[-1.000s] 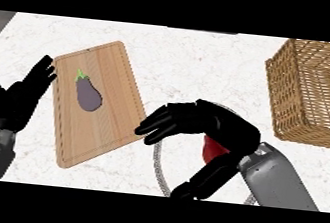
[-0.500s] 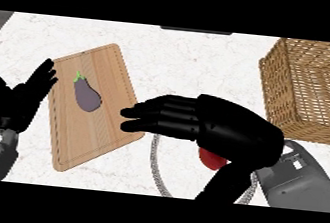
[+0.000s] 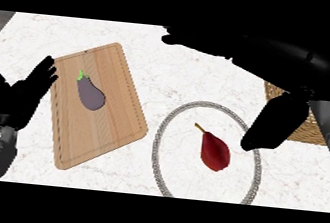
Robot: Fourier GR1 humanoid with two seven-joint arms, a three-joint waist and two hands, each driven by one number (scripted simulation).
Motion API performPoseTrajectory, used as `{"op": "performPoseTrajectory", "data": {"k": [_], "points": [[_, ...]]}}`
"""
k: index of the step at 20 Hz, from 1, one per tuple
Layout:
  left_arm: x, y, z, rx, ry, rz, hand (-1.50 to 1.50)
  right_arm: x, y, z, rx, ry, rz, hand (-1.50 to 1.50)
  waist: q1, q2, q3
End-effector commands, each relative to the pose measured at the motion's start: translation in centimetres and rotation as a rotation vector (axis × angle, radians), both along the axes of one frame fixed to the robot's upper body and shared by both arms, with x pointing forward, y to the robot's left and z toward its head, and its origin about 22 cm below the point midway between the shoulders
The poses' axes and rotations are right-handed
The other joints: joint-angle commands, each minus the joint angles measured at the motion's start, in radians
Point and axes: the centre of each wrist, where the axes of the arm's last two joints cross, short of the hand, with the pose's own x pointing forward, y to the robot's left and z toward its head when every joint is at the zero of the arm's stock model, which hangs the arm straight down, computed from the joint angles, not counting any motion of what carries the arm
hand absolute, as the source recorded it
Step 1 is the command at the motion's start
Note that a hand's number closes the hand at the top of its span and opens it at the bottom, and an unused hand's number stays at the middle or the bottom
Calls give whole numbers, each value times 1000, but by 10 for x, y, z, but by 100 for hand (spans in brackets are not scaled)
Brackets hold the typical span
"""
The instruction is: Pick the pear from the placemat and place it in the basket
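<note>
A dark red pear (image 3: 215,149) with a thin stem lies on the round white placemat (image 3: 180,160), right of its middle. My right hand (image 3: 299,58) hovers high over the counter's far right, fingers stretched left and thumb hanging down beside the mat's right edge. It is open and holds nothing, well apart from the pear. The woven basket (image 3: 305,131) shows only as a strip behind that hand. At the left edge my left hand (image 3: 17,92) rests open, fingers up.
A wooden cutting board (image 3: 110,128) lies tilted at the left of the placemat, with a purple eggplant (image 3: 90,94) on its upper half. Pale marble counter (image 3: 179,74) stretches between the board and the basket.
My right hand has lifted away from over the placemat toward the far right, uncovering the pear and the mat and now hiding most of the basket. The left hand has stayed put.
</note>
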Motion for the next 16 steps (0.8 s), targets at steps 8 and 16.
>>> {"op": "performPoseTrajectory", "data": {"k": [8, 16], "points": [[-4, 6, 0, -4, -16, 19, 0, 31, -73, 26, -160, 229, 78, -150, -6, 3, 2], [-2, -10, 5, 16, -5, 3, 0, 39, -116, 9, 38, 268, 77, -150, 0, 4, 3]]}}
